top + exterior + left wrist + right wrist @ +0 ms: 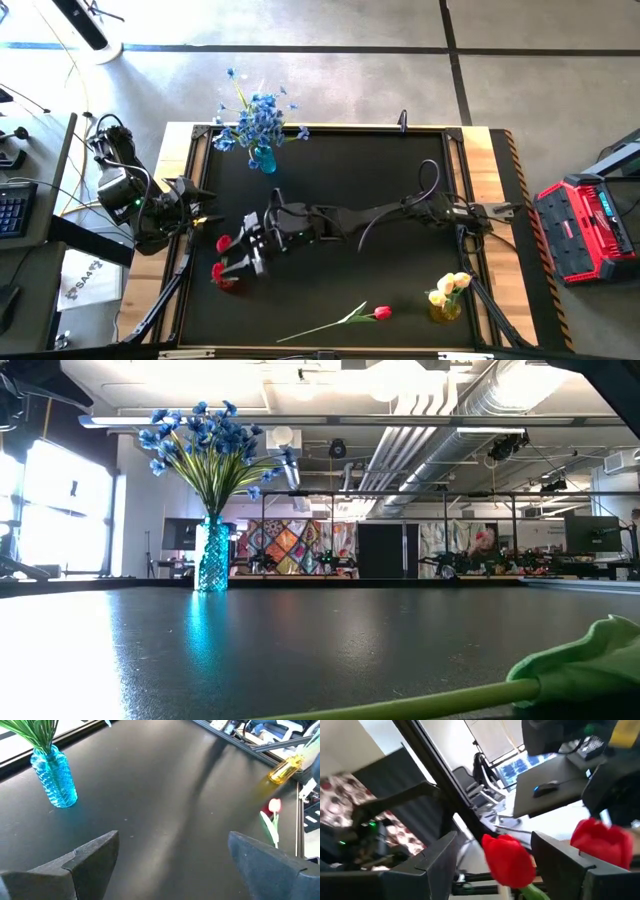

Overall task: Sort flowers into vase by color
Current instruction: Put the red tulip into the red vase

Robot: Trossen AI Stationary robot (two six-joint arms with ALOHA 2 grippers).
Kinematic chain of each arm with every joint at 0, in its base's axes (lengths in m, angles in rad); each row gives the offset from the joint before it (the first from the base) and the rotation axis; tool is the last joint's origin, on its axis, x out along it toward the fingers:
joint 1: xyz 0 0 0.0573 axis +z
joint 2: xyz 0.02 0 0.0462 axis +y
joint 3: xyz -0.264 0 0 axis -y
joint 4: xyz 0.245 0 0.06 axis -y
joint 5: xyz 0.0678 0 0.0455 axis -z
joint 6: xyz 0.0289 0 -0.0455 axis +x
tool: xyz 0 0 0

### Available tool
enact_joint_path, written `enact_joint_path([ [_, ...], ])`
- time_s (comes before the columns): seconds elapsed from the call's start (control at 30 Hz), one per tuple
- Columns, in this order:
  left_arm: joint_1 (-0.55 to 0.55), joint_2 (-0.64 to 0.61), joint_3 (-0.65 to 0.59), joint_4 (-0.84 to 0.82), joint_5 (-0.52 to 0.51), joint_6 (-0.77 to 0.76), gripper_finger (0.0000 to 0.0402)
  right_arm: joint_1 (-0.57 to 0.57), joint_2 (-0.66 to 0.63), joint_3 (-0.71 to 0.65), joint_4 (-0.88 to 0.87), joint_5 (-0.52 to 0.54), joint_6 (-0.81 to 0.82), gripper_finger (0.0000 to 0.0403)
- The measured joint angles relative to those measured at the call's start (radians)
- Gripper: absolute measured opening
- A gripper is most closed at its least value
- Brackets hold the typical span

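Two red tulips (222,243) (217,270) stand up at the table's left, where something red (228,284) shows low beside my right gripper. My right gripper (242,262) reaches level across the table to them. It is open, and one tulip head (507,861) stands between its fingers with a gap on each side. The other tulip head (602,842) is just outside one finger. A third red tulip (340,320) lies flat near the front edge. My left gripper (172,865) waits open at the left edge (195,205), nothing between its fingers.
A blue glass vase (262,155) full of blue sprays (215,445) stands at the far left. A yellow vase (445,308) with pale yellow tulips (452,285) stands at the near right. The middle of the black tabletop (380,170) is bare.
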Motion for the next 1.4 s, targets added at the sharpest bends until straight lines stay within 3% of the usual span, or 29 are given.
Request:
enact_joint_path([
  [0.37, 0.004, 0.000, 0.000, -0.013, -0.047, 0.000, 0.0360, -0.001, -0.007, 0.000, -0.151, -0.021, 0.306, 0.0238],
  [0.5, 0.021, 0.000, 0.000, -0.025, -0.059, 0.000, 0.0360, -0.001, -0.047, 0.000, -0.378, -0.020, 0.337, 0.0238],
  [0.73, 0.042, -0.001, 0.000, -0.048, -0.061, 0.026, 0.0360, 0.031, -0.131, 0.002, -0.885, 0.081, 0.420, 0.0238],
  [0.87, 0.053, -0.006, 0.000, -0.048, -0.061, 0.071, 0.0360, 0.092, -0.119, 0.001, -1.165, 0.145, 0.394, 0.0238],
  [0.97, 0.059, -0.012, 0.000, -0.047, -0.061, 0.101, 0.0360, 0.166, -0.106, 0.000, -1.291, 0.201, 0.265, 0.0232],
  [1.17, 0.059, -0.025, 0.000, -0.040, -0.057, 0.150, 0.0360, 0.340, -0.042, 0.000, -1.360, 0.291, 0.028, 0.0200],
  [1.4, 0.059, -0.026, 0.000, -0.012, -0.056, 0.142, 0.0360, 0.401, 0.065, 0.000, -1.408, 0.272, 0.120, 0.0178],
])
